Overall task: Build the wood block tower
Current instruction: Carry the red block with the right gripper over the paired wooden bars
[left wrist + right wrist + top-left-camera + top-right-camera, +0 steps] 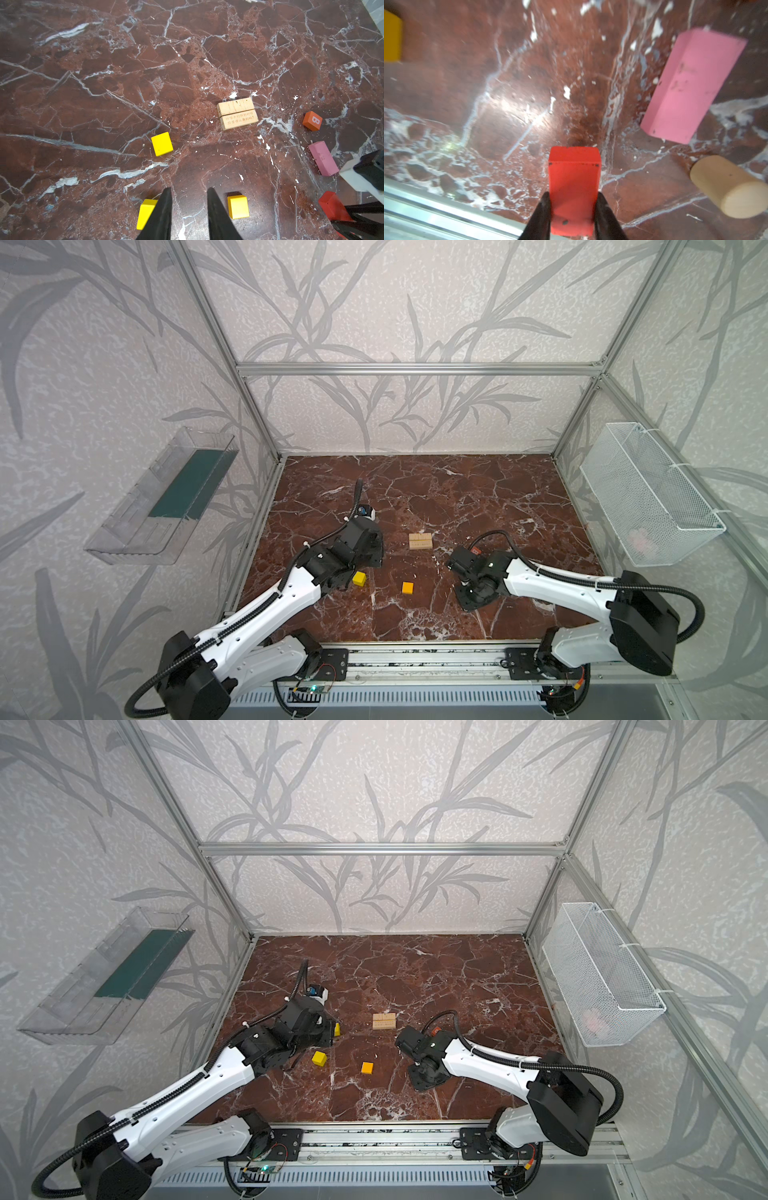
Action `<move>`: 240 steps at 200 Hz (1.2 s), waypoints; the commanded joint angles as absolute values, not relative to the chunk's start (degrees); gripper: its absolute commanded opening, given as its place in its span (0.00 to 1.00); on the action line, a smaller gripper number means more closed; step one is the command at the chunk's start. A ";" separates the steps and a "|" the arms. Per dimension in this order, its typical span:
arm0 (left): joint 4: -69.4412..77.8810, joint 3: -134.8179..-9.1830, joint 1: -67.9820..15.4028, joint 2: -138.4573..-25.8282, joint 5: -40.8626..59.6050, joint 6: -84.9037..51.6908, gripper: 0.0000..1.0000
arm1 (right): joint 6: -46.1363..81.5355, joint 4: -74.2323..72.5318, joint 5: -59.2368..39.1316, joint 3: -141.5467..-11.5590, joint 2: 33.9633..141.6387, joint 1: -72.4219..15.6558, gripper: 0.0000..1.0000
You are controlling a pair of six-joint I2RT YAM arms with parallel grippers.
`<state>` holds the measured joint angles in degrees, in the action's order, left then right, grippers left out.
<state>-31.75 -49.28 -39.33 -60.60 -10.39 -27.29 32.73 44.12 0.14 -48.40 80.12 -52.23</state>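
Dark red marble tabletop (457, 489), walled on three sides. A white wire basket (648, 497) hangs on the right wall and a clear plastic tray (162, 497) on the left wall. The left arm (266, 605) reaches in over the left of the tabletop. The left hand (190, 207) has its fingers apart, with nothing between them. The right arm (561, 585) reaches in from the near right. The right hand (572, 197) is clamped on the long sides of the red brick (574, 176), to the near right of centre; I cannot tell whether the brick is off the marble. Two tan planks (420, 541) lie flat at mid-tabletop, side by side and touching; one bears printed characters. The pink brick (691, 83) lies flat near the red one, apart from it. The tan cylinder (726, 187) stands on its end close by. The orange-red cube (312, 121), letter B showing, sits right of the planks. A yellow cube (359, 578) and an orange cube (408, 588) sit nearer than the planks, apart from each other. A second yellow cube (337, 1028) is half hidden by the left hand.
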 commanded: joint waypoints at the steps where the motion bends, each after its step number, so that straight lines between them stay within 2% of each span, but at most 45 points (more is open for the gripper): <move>1: -37.06 -53.83 -39.40 -60.14 -13.51 -25.17 0.29 | 35.34 47.59 2.96 -54.05 80.98 -52.51 0.00; 66: -46.26 -62.91 -36.48 -59.76 -13.33 -20.13 0.29 | 36.18 49.66 4.23 -72.26 96.12 -50.42 0.00; 124: -45.42 -63.51 -26.26 -61.98 -4.48 -17.59 0.28 | 36.17 52.59 4.74 -89.64 111.22 -47.69 0.00; 240: -41.45 -60.25 -21.76 -62.01 -0.24 -17.40 0.28 | 37.25 54.46 3.34 -103.17 123.31 -43.35 0.00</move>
<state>-42.30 -60.69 -22.63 -62.24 -1.74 -18.04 37.47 51.75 3.75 -101.45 122.23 -43.55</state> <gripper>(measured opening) 0.280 0.319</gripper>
